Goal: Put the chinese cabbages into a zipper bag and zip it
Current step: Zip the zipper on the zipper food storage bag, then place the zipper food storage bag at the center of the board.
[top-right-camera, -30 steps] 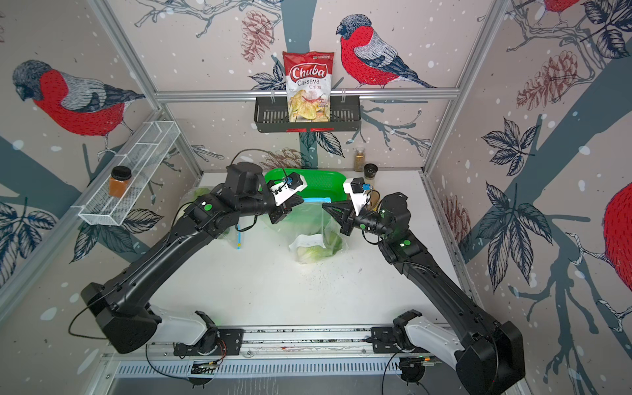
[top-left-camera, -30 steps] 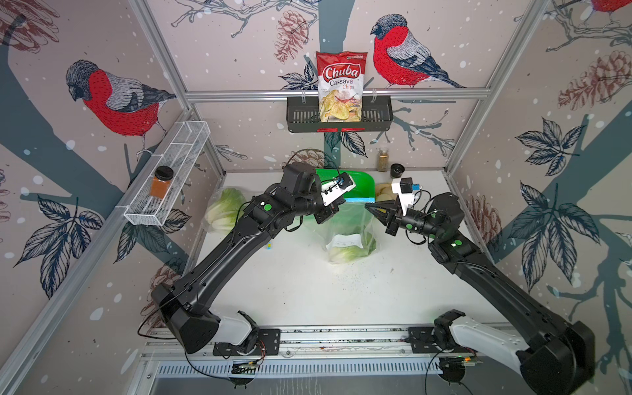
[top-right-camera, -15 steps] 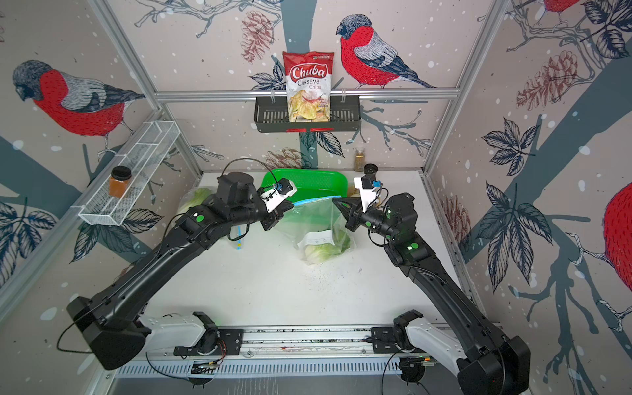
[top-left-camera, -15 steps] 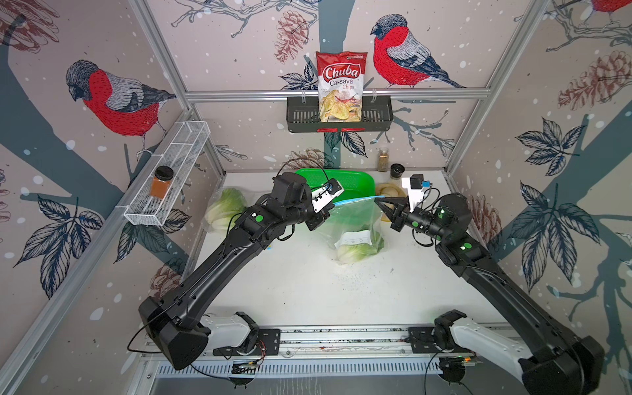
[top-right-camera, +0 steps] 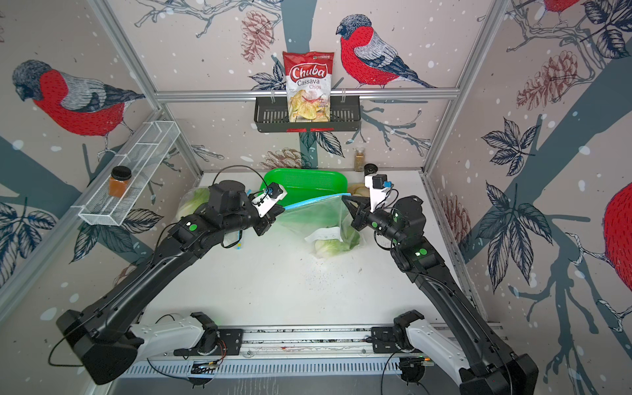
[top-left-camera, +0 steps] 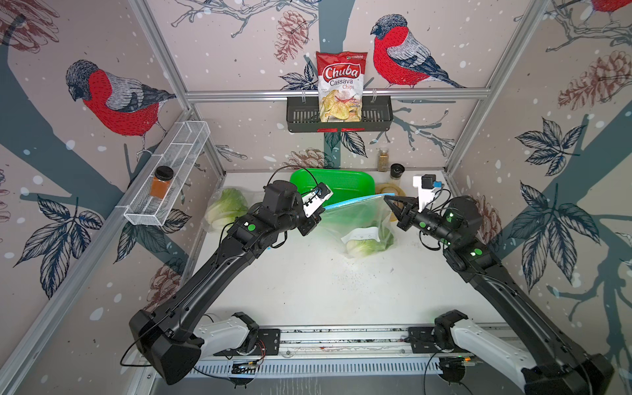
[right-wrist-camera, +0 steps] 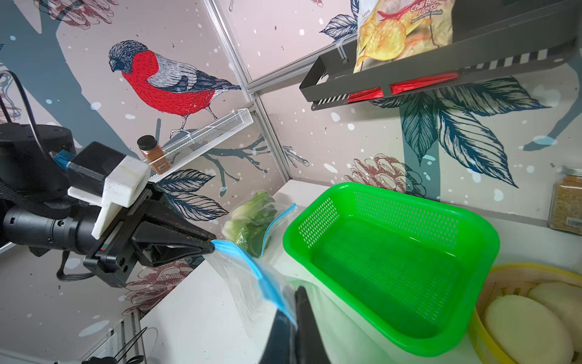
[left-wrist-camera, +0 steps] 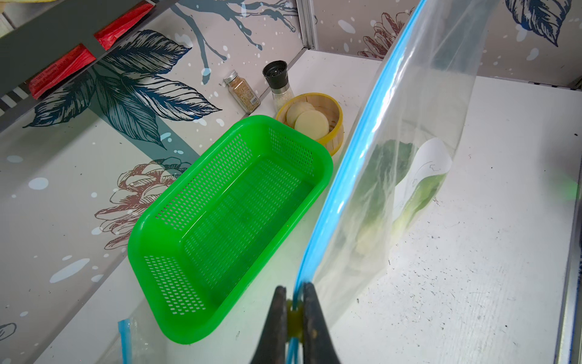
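The clear zipper bag hangs above the table between my two grippers, its blue zip strip stretched taut. A chinese cabbage with a white label lies in its bottom. My left gripper is shut on the strip's left end, with a yellow slider between the jaws. My right gripper is shut on the right top corner. More cabbage sits in another clear bag at the back left of the table.
An empty green basket stands just behind the held bag. A bamboo steamer with pale discs, a spice jar and a grinder stand at the back right. A wire shelf is mounted on the left wall.
The two grippers have drawn apart, left one leftwards and nearer, right one rightwards. The bag's top is now stretched longer and straighter, and the bag has shifted right.
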Motion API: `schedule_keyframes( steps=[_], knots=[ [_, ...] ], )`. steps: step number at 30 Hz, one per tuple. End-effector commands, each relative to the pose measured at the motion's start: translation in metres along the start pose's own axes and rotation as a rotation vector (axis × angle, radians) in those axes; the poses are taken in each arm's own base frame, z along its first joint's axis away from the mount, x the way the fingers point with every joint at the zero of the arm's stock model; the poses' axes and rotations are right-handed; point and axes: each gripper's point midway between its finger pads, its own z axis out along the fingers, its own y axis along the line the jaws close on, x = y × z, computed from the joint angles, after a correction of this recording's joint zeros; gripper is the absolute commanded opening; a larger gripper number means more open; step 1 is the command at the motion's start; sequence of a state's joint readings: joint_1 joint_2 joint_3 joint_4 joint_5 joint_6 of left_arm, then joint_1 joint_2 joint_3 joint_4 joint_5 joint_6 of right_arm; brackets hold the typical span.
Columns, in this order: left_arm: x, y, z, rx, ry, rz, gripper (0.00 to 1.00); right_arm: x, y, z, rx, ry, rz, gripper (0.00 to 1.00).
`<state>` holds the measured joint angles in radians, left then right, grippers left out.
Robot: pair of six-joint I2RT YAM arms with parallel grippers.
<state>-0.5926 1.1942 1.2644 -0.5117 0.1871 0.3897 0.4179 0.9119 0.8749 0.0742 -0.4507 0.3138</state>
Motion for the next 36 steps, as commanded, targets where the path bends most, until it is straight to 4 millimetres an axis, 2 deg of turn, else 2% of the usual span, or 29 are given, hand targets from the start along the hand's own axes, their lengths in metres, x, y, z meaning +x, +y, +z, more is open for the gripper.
schedule_keyframes(
  steps=[1,6,16,19,22,24,26,27,28,32,36],
  knots=[
    [0.018,0.012,-0.002,-0.065,0.070,-0.034,0.05,-0.023,-0.013,-0.007,0.100,-0.079,-0.011,0.00],
    [0.026,0.018,-0.003,-0.076,0.080,-0.062,0.05,-0.030,-0.015,-0.016,0.137,-0.109,-0.008,0.00],
    [0.025,0.024,-0.001,-0.079,0.078,-0.090,0.07,-0.040,-0.020,-0.023,0.191,-0.126,-0.011,0.00],
    [0.011,0.020,0.003,-0.042,0.023,-0.099,0.09,-0.046,-0.012,-0.022,0.150,-0.139,-0.006,0.00],
    [-0.003,0.016,0.006,0.000,-0.039,-0.106,0.16,-0.054,-0.011,-0.026,0.159,-0.168,-0.002,0.00],
    [-0.012,0.015,0.008,0.026,-0.066,-0.121,0.29,-0.058,-0.011,-0.028,0.172,-0.173,0.000,0.00],
    [-0.020,0.013,0.009,0.049,-0.083,-0.134,0.38,-0.062,-0.011,-0.031,0.184,-0.172,0.005,0.00],
    [-0.023,0.015,0.008,0.042,-0.093,-0.142,0.44,-0.064,-0.014,-0.033,0.213,-0.171,0.009,0.00],
    [-0.025,0.018,0.006,0.026,-0.106,-0.154,0.46,-0.065,-0.019,-0.035,0.246,-0.170,0.012,0.00],
    [-0.037,0.027,-0.006,-0.037,-0.202,-0.228,0.58,-0.065,-0.052,-0.053,0.472,-0.161,0.033,0.00],
    [-0.036,0.037,-0.019,-0.119,-0.276,-0.322,0.64,-0.073,-0.067,-0.070,0.617,-0.139,0.020,0.00]
  ],
)
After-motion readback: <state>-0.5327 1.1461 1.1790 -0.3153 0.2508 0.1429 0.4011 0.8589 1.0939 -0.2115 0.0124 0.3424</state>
